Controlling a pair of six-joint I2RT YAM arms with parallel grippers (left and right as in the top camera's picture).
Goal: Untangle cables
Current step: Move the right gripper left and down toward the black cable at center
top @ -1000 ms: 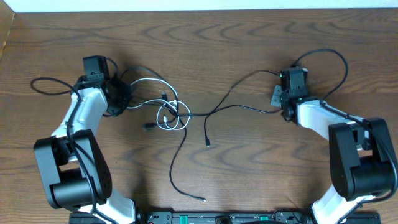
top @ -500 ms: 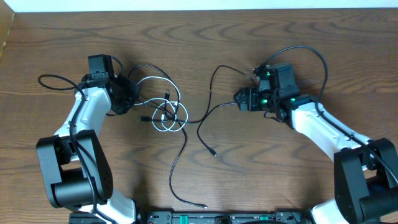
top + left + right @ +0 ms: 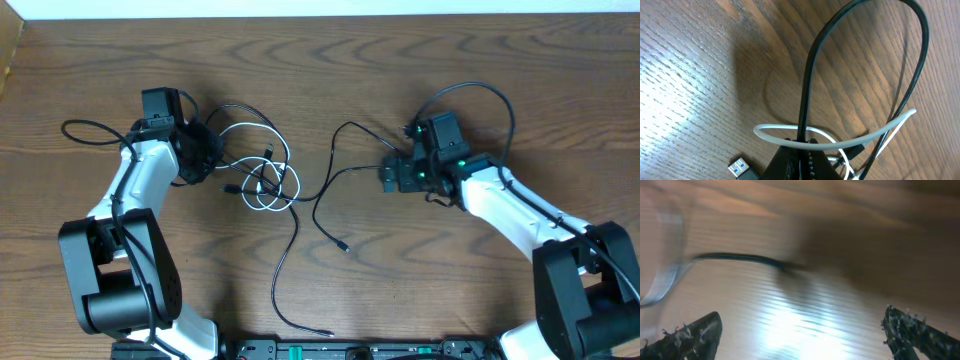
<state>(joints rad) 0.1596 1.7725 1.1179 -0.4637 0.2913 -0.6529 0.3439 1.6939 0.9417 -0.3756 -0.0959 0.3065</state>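
Observation:
The black cable point(image 3: 344, 245) and the white cable point(image 3: 258, 126) lie knotted together left of the table's middle. My left gripper point(image 3: 203, 152) is at the left edge of the knot. In the left wrist view it point(image 3: 802, 146) is shut on the black cable point(image 3: 812, 60), which arcs up out of the jaws, and the white cable point(image 3: 850, 141) crosses just in front. My right gripper point(image 3: 392, 172) is right of the knot, beside a black strand. Its jaws point(image 3: 802, 340) stand wide open and hold nothing; the black cable point(image 3: 740, 258) lies blurred ahead of them.
A USB plug point(image 3: 742, 167) rests on the wood beside the left fingers. The arms' own thicker black wires point(image 3: 470, 88) loop at the far left point(image 3: 80, 127) and above the right wrist. A loose black end point(image 3: 326, 331) lies near the front edge.
My right gripper has opened and let go of the black cable, moving left toward the table's middle. The freed strand has slackened into a loop. The left gripper stays shut.

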